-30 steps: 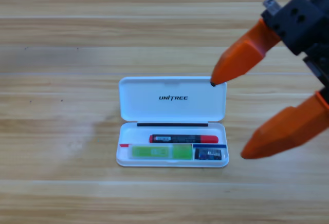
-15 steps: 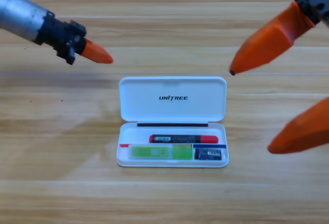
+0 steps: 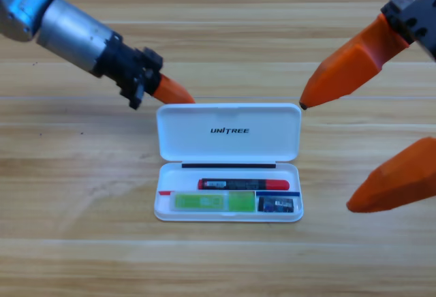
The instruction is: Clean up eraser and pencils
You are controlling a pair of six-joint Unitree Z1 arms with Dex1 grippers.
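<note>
The white case (image 3: 229, 216) lies open at the table's middle, its lid (image 3: 272, 144) folded back flat. In its tray lie the black pencil with red ends (image 3: 242, 184), the light green pencil (image 3: 210, 201) below it, and the small dark eraser (image 3: 276, 204) at the lower right. My left gripper (image 3: 182, 97) reaches in from the upper left, shut and empty, its orange tip at the lid's far left corner. On the right, my right gripper (image 3: 325, 157) is open wide and empty. Its upper jaw tip is at the lid's far right corner.
The wooden table (image 3: 82, 229) surrounds the case. The left arm's grey body (image 3: 65, 31) crosses the upper left. The right arm's black head (image 3: 419, 14) fills the upper right corner.
The left arm has swung down and right from the top left corner to the lid's far left corner. The right gripper drew back right, then edged its upper jaw to the lid's right corner.
</note>
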